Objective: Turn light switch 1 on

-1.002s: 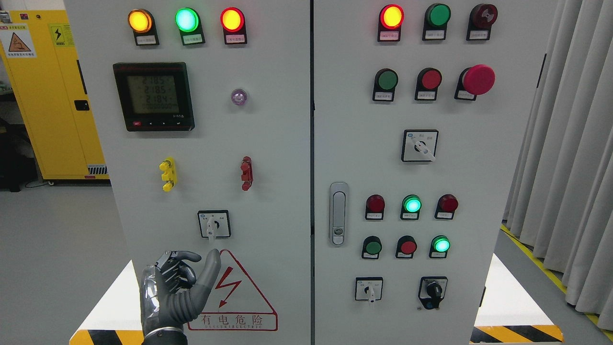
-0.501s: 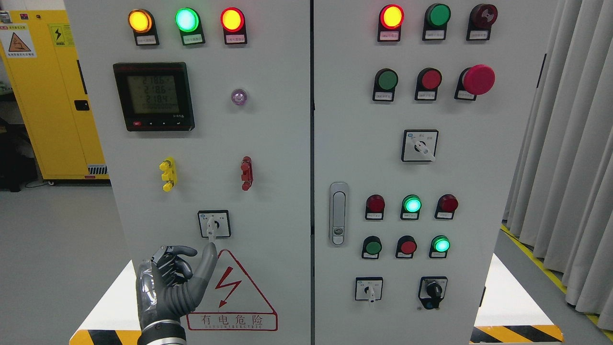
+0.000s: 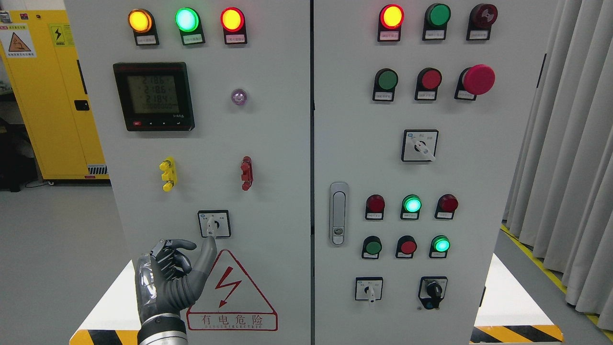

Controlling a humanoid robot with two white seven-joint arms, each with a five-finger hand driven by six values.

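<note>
A rotary selector switch (image 3: 214,224) with a white handle pointing down sits low on the left cabinet door (image 3: 268,143). My left hand (image 3: 184,261), dark grey, rises from the bottom edge just below and left of it. Its four fingers are curled into the palm and hold nothing. The thumb (image 3: 207,254) sticks up, and its tip reaches the lower end of the switch handle. Whether it touches the handle I cannot tell. My right arm does not show.
Three lit lamps (image 3: 187,20), a digital meter (image 3: 153,96), yellow (image 3: 168,174) and red (image 3: 246,173) terminals are on the left door. The right door (image 3: 479,191) has buttons, lamps, selectors and a door handle (image 3: 338,213). A yellow cabinet (image 3: 48,96) stands at the far left, curtains (image 3: 570,167) at the right.
My left hand has risen and shifted slightly left. The thumb tip went from the top of the warning triangle up to the switch handle's lower end. The switch handle has not turned.
</note>
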